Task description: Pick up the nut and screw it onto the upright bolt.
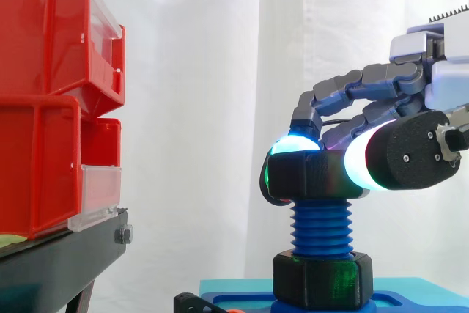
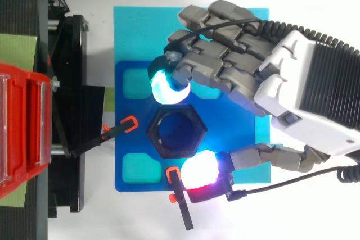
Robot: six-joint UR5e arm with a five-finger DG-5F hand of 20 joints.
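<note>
Hand [image 2: 304, 88] pinching black nut [image 1: 311, 175] atop upright blue bolt [image 1: 321, 229], second nut [image 1: 322, 280] at bolt's foot, orange-tipped clamps [image 2: 121, 127] close by, red bins [image 1: 44, 93] well apart, leftward.

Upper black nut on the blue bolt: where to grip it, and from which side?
Probably best to take the upper nut by two opposite side flats, pads level with it, coming in from the arm's side. It sits flat atop the upright bolt, so its hex faces point outward. The hand pinches it this way.

I'm bringing the hand [image 2: 292, 82] in from the right, its curled fingers [image 2: 167, 85] and thumb pinching the nut [image 1: 315, 177].
</note>
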